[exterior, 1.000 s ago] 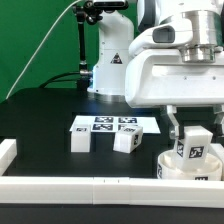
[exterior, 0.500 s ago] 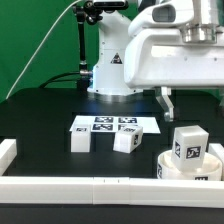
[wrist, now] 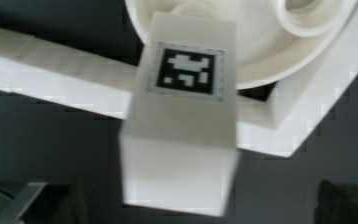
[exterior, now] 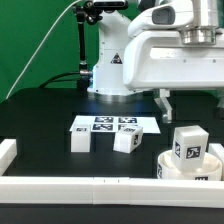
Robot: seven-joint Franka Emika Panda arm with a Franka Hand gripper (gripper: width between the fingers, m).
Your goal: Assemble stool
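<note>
— Any labels to read?
— Only black-and-white square tags, one on the leg (exterior: 187,148) standing upright in the seat (exterior: 170,170), at about four o'clock on the tabletop (exterior: 40,120) in the exterior view.
— And the claw (wrist: 185,200)?
— Spread wide above that leg, pinching nothing, fingers (wrist: 25,200) clear of it.

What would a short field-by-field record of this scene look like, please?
gripper: open, holding nothing, raised above the standing leg
standing leg: upright on the seat, tag towards the exterior camera
seat: at the exterior view's right, beside the front border rail
loose legs: two on the table, one and another, just in front of the marker board
marker board: flat on the table, nothing on it
</note>
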